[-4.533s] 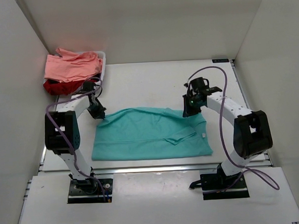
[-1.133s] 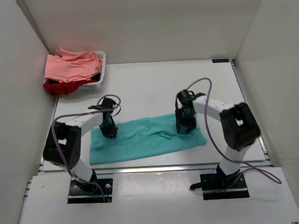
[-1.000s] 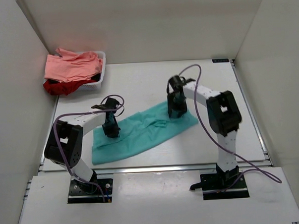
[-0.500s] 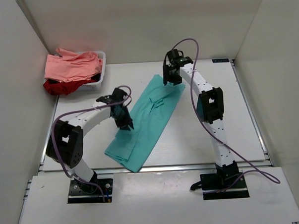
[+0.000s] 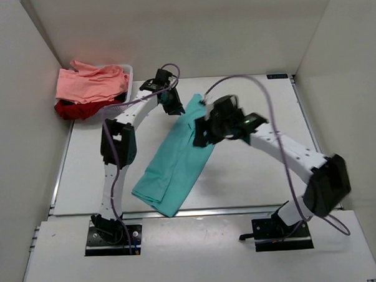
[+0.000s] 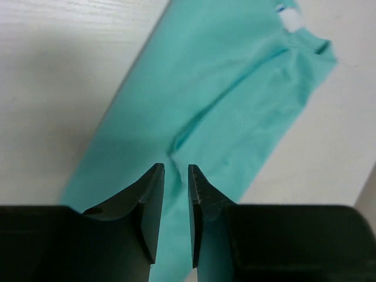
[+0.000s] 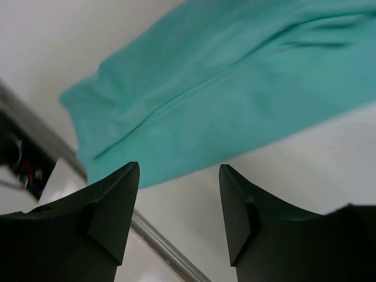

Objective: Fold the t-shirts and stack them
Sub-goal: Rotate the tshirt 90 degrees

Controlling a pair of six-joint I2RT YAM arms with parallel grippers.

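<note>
While the teal t-shirt (image 5: pixel 176 155) lay folded in a long diagonal strip across the bench (image 5: pixel 264 175), my left pincer (image 6: pixel 175 176) hovered nearly closed and my right pincer (image 7: pixel 179 176) spread wide above it.

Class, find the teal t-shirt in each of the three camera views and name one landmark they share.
Top external: teal t-shirt, centre, a long diagonal strip on the white table.
Left wrist: fills the middle, running from upper right to below the nearly closed jaws.
Right wrist: across the top, above the open jaws.
Shared landmark: the white table around the shirt.
</note>
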